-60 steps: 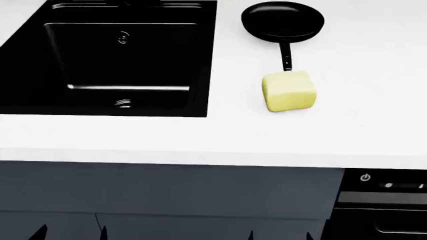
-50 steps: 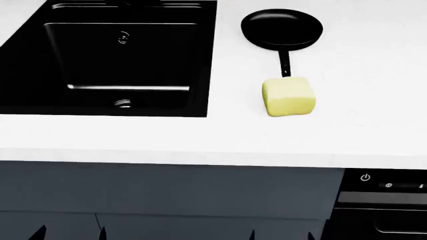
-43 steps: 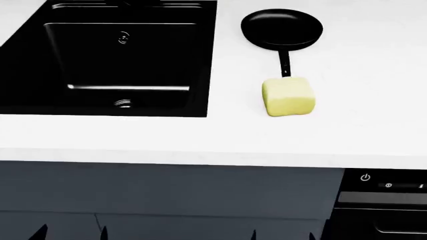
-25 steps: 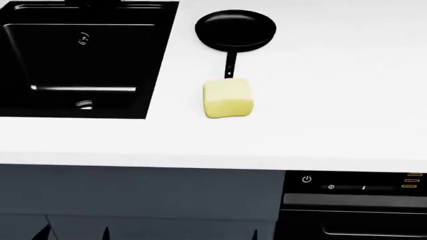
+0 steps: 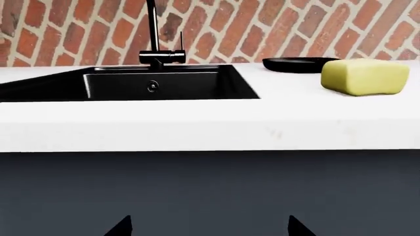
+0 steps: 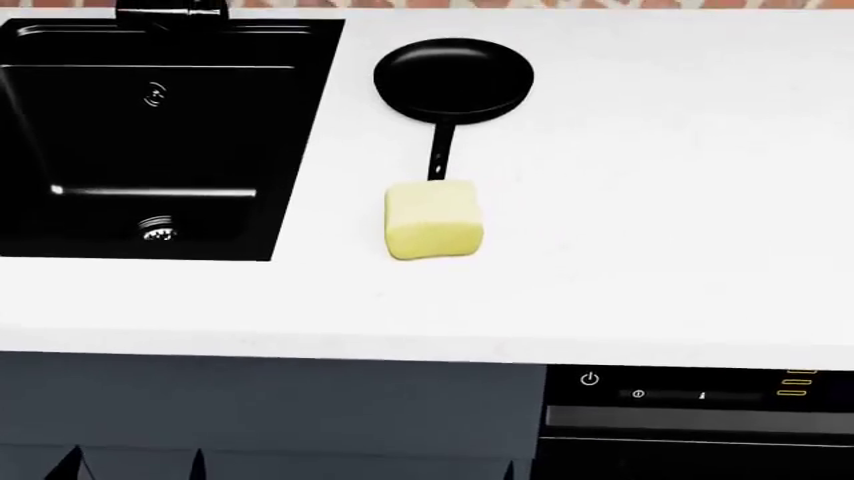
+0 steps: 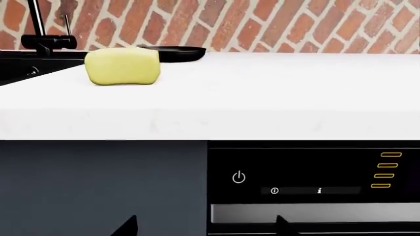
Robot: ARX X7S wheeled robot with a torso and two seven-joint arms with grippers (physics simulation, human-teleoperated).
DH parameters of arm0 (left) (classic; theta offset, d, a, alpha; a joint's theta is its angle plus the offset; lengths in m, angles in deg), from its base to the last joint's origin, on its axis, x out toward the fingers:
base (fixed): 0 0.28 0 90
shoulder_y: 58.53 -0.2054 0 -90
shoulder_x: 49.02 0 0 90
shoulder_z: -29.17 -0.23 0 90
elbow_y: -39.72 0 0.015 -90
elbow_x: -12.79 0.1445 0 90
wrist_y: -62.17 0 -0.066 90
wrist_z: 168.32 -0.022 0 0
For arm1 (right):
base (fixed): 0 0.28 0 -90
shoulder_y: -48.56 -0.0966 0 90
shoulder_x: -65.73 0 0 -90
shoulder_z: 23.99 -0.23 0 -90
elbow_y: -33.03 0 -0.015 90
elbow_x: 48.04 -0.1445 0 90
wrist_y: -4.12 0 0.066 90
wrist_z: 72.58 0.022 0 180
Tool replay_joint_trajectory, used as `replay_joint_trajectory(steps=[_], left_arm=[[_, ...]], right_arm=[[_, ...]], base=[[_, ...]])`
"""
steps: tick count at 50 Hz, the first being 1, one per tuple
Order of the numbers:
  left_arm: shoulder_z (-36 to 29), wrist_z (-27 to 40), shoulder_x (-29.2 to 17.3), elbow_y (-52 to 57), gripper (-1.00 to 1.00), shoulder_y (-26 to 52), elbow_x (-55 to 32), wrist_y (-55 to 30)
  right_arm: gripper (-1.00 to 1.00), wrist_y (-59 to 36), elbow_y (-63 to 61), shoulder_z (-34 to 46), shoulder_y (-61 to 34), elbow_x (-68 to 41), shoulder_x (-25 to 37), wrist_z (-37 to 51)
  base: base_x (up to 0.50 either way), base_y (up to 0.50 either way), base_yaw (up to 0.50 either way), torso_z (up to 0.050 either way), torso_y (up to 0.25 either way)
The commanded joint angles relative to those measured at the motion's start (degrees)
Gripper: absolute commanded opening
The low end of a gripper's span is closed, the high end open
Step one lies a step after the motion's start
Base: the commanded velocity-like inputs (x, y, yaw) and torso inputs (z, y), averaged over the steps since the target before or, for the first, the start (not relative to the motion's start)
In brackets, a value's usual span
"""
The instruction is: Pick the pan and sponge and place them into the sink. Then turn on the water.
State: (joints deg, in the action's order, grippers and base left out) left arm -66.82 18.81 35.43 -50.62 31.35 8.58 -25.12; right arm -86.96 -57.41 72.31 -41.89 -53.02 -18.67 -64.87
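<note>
The black pan (image 6: 454, 80) lies on the white counter right of the sink (image 6: 200, 100), its thin handle (image 6: 438, 155) pointing toward me. The pale yellow sponge (image 6: 433, 220) sits at the handle's end. The wrist views show the sponge (image 5: 365, 76) (image 7: 123, 65) in front of the pan (image 5: 298, 64) (image 7: 172, 53). My left gripper (image 5: 208, 228) hangs open below the counter edge, before the grey cabinet front under the sink. My right gripper (image 7: 204, 227) is open too, low before the cabinet and the appliance. Neither holds anything.
A tall black faucet (image 5: 155, 34) stands behind the sink against a brick wall (image 5: 276, 29). A round drain (image 6: 158, 230) sits in the basin. A black appliance panel (image 7: 308, 182) with a power symbol is under the counter at the right. The counter's front edge (image 6: 427, 345) is ahead of both grippers and higher than them.
The head view has shifted right: sink, pan and sponge slid left and slightly down in the picture, and more of the appliance panel shows. The pan and sponge keep their places on the counter.
</note>
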Motion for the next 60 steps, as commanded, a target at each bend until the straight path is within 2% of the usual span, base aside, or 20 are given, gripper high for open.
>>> replay_joint_trajectory(steps=[1,18,19,20,37,39,40,45,47,56,60], left_arm=[[-1.4,1.6,-0.5,-0.4,1.0,0.3,1.1,1.3],[-2.2,1.7,-1.2,0.0,1.0,0.4,-1.3,0.6],[-2.4,2.3,-1.2,0.2,1.0,0.7,-0.6,-0.4],[-1.7,1.1,-1.0,0.7,1.0,0.5,-3.5,-0.5],[-2.7,1.4,-1.4,0.5,1.0,1.6,-5.5,-1.9],[-1.3,0.5,-1.0,1.2,1.0,1.6,-10.0,-4.2],[-1.6,2.4,-1.8,2.5,1.0,1.5,-7.3,-5.3],[-1.6,1.8,-3.3,7.4,1.0,2.6,-9.2,-8.9],[-0.4,1.0,-4.4,11.2,1.0,2.7,-13.0,-12.7],[-0.6,1.5,-8.1,20.5,1.0,6.0,-15.5,-21.9],[-2.6,3.1,-8.4,21.0,1.0,11.8,-14.7,-27.8]], right_arm=[[1.0,-0.3,0.1,0.9,-0.2,-0.6,0.7,0.8],[1.0,-0.2,-0.1,2.0,-0.1,-1.2,1.5,1.8],[1.0,-0.3,0.0,2.0,-0.1,-1.3,1.5,1.8],[1.0,-0.2,0.0,2.1,-0.1,-1.4,1.6,1.9],[1.0,-0.4,0.3,3.0,-0.6,-2.4,2.1,2.3],[1.0,-0.6,-0.4,2.4,-0.4,-4.4,1.9,1.9],[1.0,0.1,-1.2,1.8,-0.1,-6.2,1.5,1.4],[1.0,-6.0,-8.1,2.1,-0.4,-7.8,2.7,2.0],[1.0,-7.9,-10.8,2.4,-1.5,-7.1,3.7,2.4],[1.0,-19.5,-22.4,1.1,-5.3,-7.7,8.6,4.3],[1.0,-27.8,-28.6,-1.1,-9.4,-10.7,12.0,3.6]], base=[[0.0,0.0,0.0,0.05,0.0],[0.0,0.0,0.0,0.05,0.0],[0.0,0.0,0.0,0.019,0.0],[0.0,0.0,0.0,0.0,0.0],[0.0,0.0,0.0,0.0,0.0],[0.0,0.0,0.0,0.0,0.0],[0.0,0.0,0.0,0.0,0.0],[0.0,0.0,0.0,0.0,0.0],[0.0,0.0,0.0,0.0,0.0],[0.0,0.0,0.0,0.0,0.0],[0.0,0.0,0.0,0.0,0.0]])
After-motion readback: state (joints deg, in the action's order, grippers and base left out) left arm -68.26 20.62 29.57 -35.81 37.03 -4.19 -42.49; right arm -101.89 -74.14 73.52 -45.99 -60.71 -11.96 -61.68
